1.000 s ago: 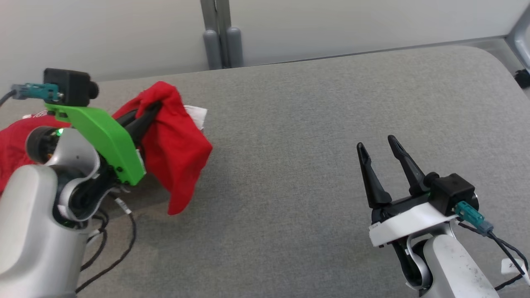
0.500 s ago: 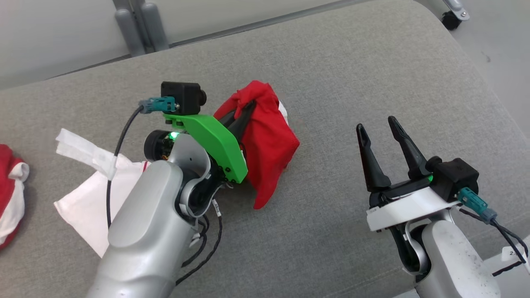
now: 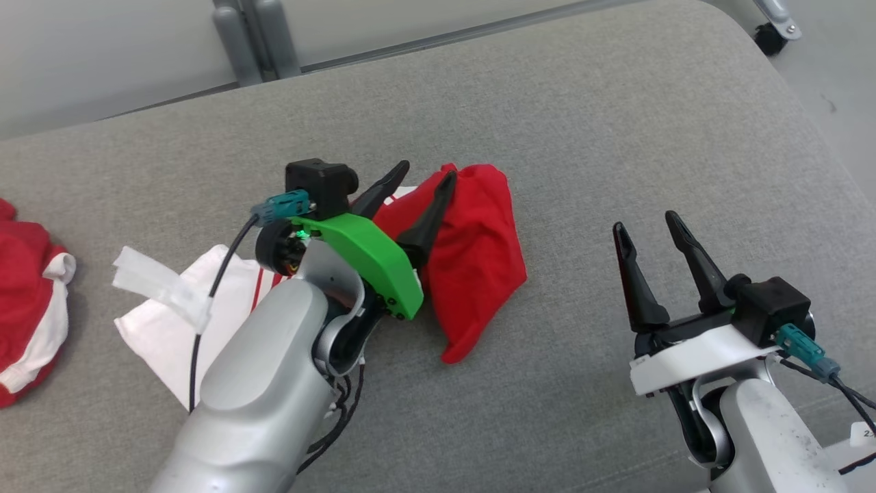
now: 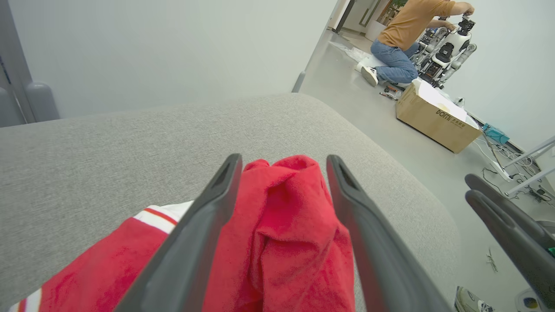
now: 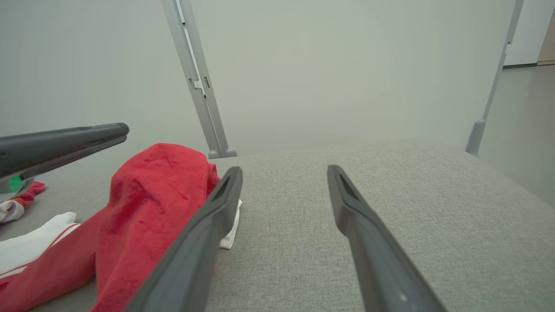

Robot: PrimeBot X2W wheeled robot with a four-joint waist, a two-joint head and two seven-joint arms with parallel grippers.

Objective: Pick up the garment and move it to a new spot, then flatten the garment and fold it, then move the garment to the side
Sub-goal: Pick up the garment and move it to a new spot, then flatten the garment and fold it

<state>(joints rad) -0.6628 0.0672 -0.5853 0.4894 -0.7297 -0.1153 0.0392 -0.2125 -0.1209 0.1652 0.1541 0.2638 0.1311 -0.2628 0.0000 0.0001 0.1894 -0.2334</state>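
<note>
The garment is a red cloth with white parts, bunched in a mound on the grey padded table. Its white part trails left under my left forearm. My left gripper stands open, its two fingers astride the top of the red mound without pinching it. The right gripper is open and holds nothing, to the right of the garment and apart from it. From the right wrist, the red mound rises just left of that gripper.
A second red and white cloth lies at the table's far left. Grey posts stand behind the table's back edge and a caster past its right corner. Beyond, a person kneels by a cardboard box.
My left gripper has opened and let go of the red cloth, which has slumped onto the table. The head camera turned, so the whole picture shifted. The right gripper stayed open.
</note>
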